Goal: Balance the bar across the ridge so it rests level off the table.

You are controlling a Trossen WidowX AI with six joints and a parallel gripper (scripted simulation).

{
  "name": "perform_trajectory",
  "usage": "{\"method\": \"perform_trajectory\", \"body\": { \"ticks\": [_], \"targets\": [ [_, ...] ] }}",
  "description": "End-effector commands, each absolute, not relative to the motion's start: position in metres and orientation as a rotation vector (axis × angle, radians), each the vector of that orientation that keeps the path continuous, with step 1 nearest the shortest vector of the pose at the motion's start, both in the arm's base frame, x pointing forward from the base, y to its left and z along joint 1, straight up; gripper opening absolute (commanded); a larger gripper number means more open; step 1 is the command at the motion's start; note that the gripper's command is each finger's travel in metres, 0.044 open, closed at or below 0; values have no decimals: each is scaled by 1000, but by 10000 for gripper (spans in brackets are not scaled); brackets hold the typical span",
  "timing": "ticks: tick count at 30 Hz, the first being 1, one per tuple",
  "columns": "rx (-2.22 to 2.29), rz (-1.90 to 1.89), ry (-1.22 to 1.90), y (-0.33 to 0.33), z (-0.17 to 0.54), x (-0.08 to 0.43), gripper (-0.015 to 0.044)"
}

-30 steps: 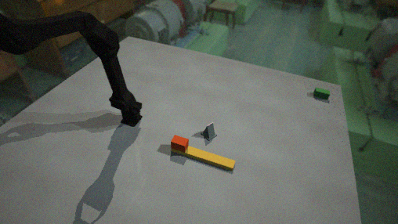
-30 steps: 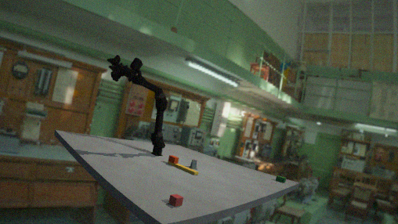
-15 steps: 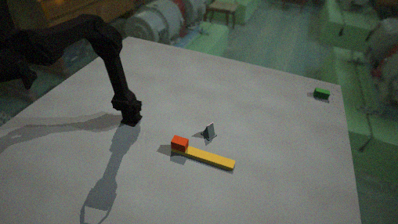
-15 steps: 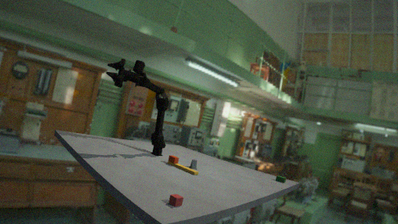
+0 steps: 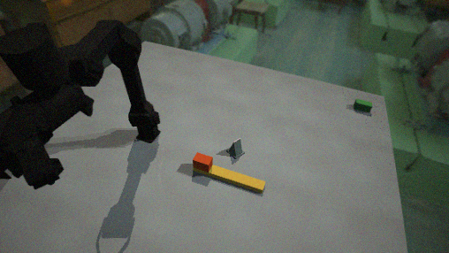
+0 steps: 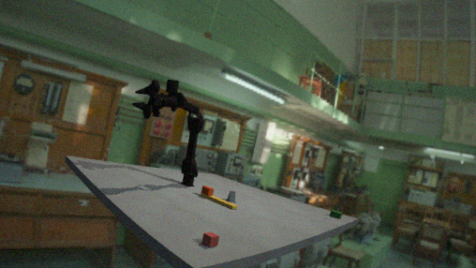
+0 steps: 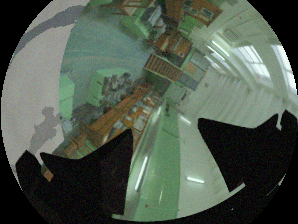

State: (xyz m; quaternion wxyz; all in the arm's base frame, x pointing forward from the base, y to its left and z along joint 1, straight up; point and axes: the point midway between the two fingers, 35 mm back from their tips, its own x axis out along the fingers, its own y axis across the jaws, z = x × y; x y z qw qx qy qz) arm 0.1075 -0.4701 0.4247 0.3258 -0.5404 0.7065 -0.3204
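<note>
Bar [image 5: 234, 175] flat on table [image 5: 309, 186]; ridge [image 5: 236, 149] just behind.

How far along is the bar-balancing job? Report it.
Done: nothing yet. The yellow bar, with an orange block on one end, lies flat on the table beside the grey ridge, not across it. In hand: the gripper is raised high, jaws open and empty, far from the bar. Left: grasp the bar, set it level across the ridge, release.

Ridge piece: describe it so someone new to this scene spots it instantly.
Start at the grey table and find the yellow bar lying flat near its middle, an orange block on one end. Just behind the bar stands the ridge: a small grey wedge with a sharp top edge, the only grey, pointed piece there.
</note>
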Motion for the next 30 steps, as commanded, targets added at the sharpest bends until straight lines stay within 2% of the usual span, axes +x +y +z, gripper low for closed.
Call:
{"method": "perform_trajectory", "body": {
  "ticks": [1, 17, 30],
  "targets": [
    [-1388, -781, 1740, -465, 403, 139, 315],
    [-1141, -531, 1390, -403, 321, 256, 315],
    [-845, -316, 1262, -319, 259, 321, 315]
  ]
}}
